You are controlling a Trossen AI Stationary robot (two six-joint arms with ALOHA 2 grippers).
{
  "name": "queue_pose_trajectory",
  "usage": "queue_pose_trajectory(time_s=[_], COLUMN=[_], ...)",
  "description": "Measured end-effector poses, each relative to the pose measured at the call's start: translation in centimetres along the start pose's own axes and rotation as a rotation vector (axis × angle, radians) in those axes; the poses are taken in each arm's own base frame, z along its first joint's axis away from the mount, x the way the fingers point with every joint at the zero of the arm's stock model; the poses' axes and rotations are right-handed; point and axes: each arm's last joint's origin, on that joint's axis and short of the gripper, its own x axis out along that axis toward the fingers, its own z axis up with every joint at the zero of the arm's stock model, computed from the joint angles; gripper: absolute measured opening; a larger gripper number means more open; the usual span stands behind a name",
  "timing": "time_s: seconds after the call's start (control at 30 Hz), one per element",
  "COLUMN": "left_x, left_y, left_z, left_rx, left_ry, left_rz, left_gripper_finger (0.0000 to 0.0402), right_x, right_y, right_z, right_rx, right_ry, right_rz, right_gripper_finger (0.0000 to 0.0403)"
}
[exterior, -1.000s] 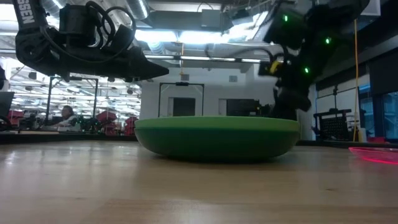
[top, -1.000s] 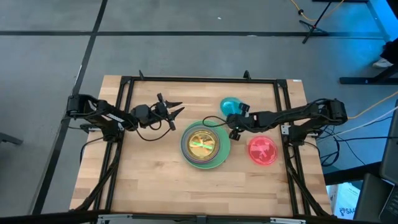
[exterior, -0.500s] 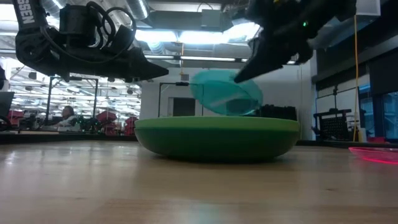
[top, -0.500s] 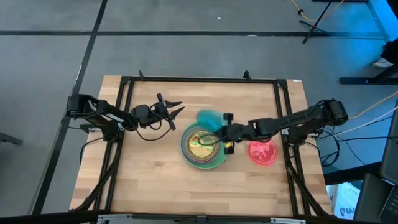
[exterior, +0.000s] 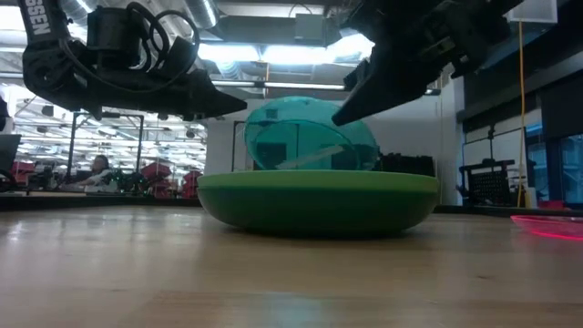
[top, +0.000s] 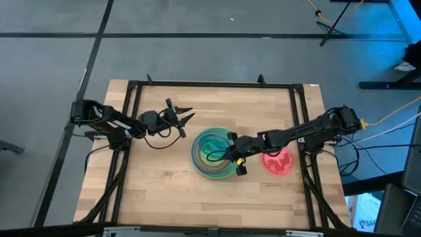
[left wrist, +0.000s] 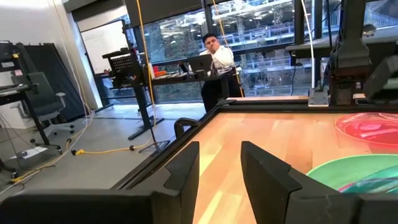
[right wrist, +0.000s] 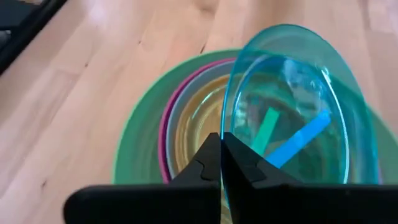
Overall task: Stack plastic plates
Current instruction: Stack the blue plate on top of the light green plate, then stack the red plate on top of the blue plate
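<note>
Since a second ago, the right gripper [right wrist: 221,163] has carried the teal plate [right wrist: 292,118] from just beside the stack to a spot right over it. Its fingers are pinched tight on the plate's rim, and the plate is tilted, with one edge higher than the other, hanging just above the pile.

I think the step now is putting this teal plate on top. The next move probably needs the plate made flat, lowered gently into the middle, and then let go. If it stays tilted, it might slide off to one side.

The stack works like a bowl. A big green plate [right wrist: 134,149] is at the bottom, a magenta plate [right wrist: 166,124] sits inside it, and a yellow-orange plate [right wrist: 193,124] sits inside that.

Just beside the stack, under the right arm, lies a red-pink plate [top: 278,160], flat on the table [top: 158,191], not yet stacked.

The left gripper [top: 176,118] waits above the table near the stack, with its fingers spread apart and holding nothing.
</note>
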Motion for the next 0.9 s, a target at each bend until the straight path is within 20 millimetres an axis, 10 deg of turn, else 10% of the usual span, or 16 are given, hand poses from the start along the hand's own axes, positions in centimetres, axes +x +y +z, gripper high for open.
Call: queue_pose_trajectory(time_s=[0.37, 0.9], left_x=[0.0, 0.0], left_y=[0.0, 0.0], left_z=[0.0, 0.0], left_rx=[0.001, 0.025], left_ry=[0.003, 0.003], left_rz=[0.0, 0.001], left_gripper_finger=[0.0112, 0.0112], right_x=[0.8, -2.0], right_y=[0.0, 0.0], right_z=[-0.5, 1.2], right_rx=[0.13, 0.161], right_ry=[0.031, 0.117], right_rz=[-0.008, 0.01], right_gripper_finger=[0.0011, 0.0164])
